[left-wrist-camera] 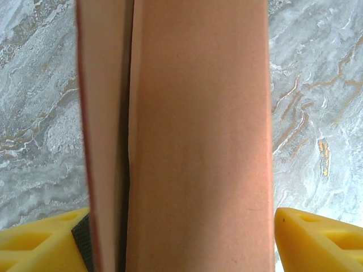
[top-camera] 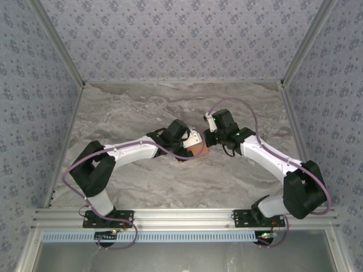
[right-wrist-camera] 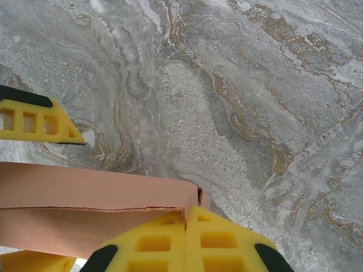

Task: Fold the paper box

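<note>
Left pincer (left-wrist-camera: 181, 214) stands spread wide with the paper box (left-wrist-camera: 198, 141) between its yellow fingers (left-wrist-camera: 317, 241), one finger at each long side. In the left wrist view both look to touch the cardboard, so this pincer is clamping the box across its width. The salmon-orange box runs up the middle of that frame from the bottom edge to the top edge. A narrow flap (left-wrist-camera: 105, 141) lies along its left side, with a dark slit between flap and main panel.

Right pincer (right-wrist-camera: 186, 211) has its fingers pressed together at the bottom centre of the right wrist view. Their tips are at the box's right-hand end, where the line between two cardboard layers meets the seam between them. Whether any cardboard is nipped there cannot be told.

In the top view the box sits at the centre of the frame, between the two wrists, which meet from left and right. Grey marbled worktop (right-wrist-camera: 255, 85) with brown veins lies beneath, and patterned walls (top-camera: 181, 39) enclose it.
</note>
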